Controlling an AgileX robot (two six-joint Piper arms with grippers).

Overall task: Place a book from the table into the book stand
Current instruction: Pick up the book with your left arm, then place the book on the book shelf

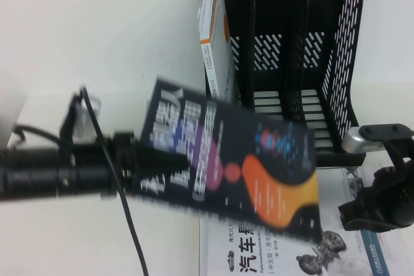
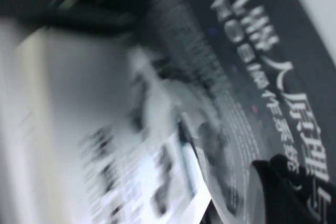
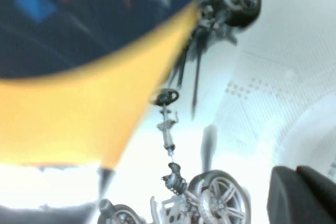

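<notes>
The dark navy book (image 1: 259, 159) with white title and orange, purple and blue graphics is held tilted in the air in front of the black book stand (image 1: 343, 43). My left gripper (image 1: 143, 161) is shut on its left edge, coming from the left. In the left wrist view a dark finger (image 2: 286, 192) presses on the book's cover (image 2: 236, 51). My right gripper (image 1: 381, 201) hangs at the right, just off the book's orange corner (image 3: 79, 77) and over the white car book.
A white book with an orange stripe (image 1: 217, 37) stands in the stand's leftmost slot; its other slots hold nothing. The white car-suspension book (image 1: 272, 256) lies on the white table (image 1: 65, 237) below the held book. A black cable (image 1: 126, 211) crosses the table.
</notes>
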